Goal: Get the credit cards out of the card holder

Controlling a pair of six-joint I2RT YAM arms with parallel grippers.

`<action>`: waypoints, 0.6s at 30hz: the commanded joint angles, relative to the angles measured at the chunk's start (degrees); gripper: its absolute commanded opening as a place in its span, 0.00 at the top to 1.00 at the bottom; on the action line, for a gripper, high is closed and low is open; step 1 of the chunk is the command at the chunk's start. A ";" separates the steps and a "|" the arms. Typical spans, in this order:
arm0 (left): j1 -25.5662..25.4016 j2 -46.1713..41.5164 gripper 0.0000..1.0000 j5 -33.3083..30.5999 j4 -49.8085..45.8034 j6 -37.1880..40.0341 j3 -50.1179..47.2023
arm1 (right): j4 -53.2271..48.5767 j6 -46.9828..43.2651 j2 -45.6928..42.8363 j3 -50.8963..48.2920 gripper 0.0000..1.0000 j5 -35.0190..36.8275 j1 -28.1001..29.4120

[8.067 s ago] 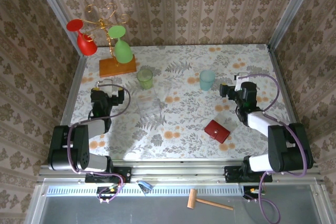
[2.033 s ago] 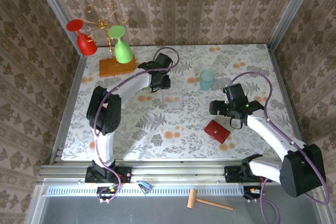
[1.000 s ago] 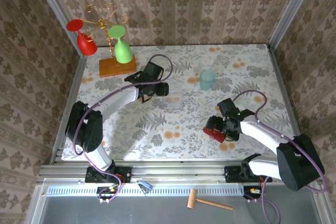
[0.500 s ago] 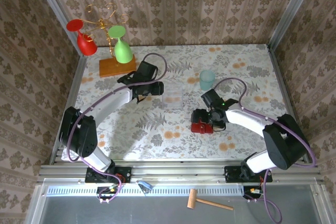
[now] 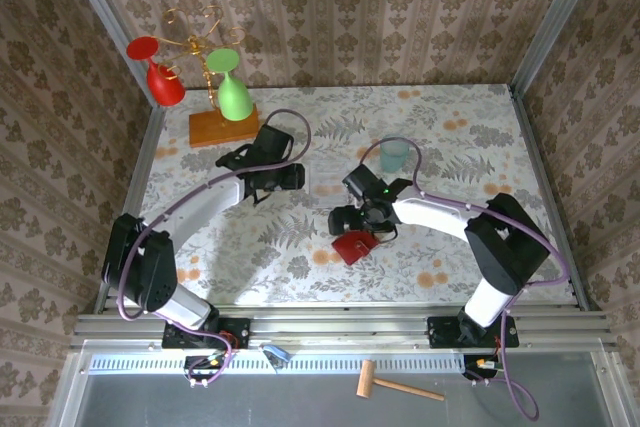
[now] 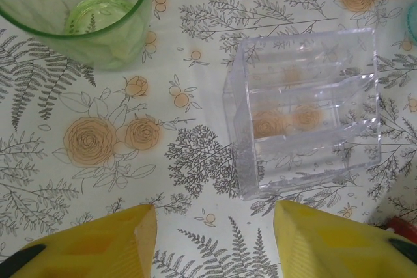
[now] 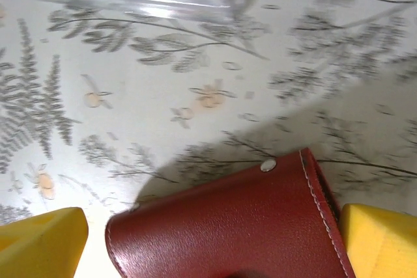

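Top view: card holder (image 5: 352, 247) lies mid-table (image 5: 450, 117), on the near side of the clear box (image 5: 327, 185). My right pincer (image 5: 355, 227) is right over its far edge; my left pincer (image 5: 285, 179) is farther off, left of the box, so the right arm is plainly the nearer one. Left wrist view: left pincer (image 6: 212, 242) spread, nothing but tablecloth between the fingers (image 6: 91, 242). The clear box (image 6: 306, 109) sits ahead and to the right, the green cup (image 6: 78, 11) ahead left, and a sliver of red shows at the lower right corner. Right wrist view: right pincer (image 7: 212, 245) released and spread wide, straddling the card holder (image 7: 228, 226). The long axis runs finger to finger. One finger (image 7: 384, 242) is against the stitched edge, the other (image 7: 39, 242) just apart from the rounded end. Snap stud (image 7: 268, 165) faces the box. The holder is folded shut, so I judge the credit cards are inside. The next move hinges on turning or pinning it across the short way.
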 commanded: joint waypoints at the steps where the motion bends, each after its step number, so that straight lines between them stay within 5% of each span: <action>1: 0.77 -2.61 0.49 -1.53 -1.55 -0.99 -1.78 | -0.05 -1.73 2.64 3.98 0.00 -1.73 2.43; 11: 4.51 -9.38 0.49 1.87 0.75 -4.66 -10.20 | -0.83 -2.24 9.05 10.08 0.00 -5.13 7.70; 18: 4.78 -11.66 0.48 4.71 0.62 -5.66 -13.25 | -2.08 -0.69 7.08 10.51 0.01 -0.95 9.65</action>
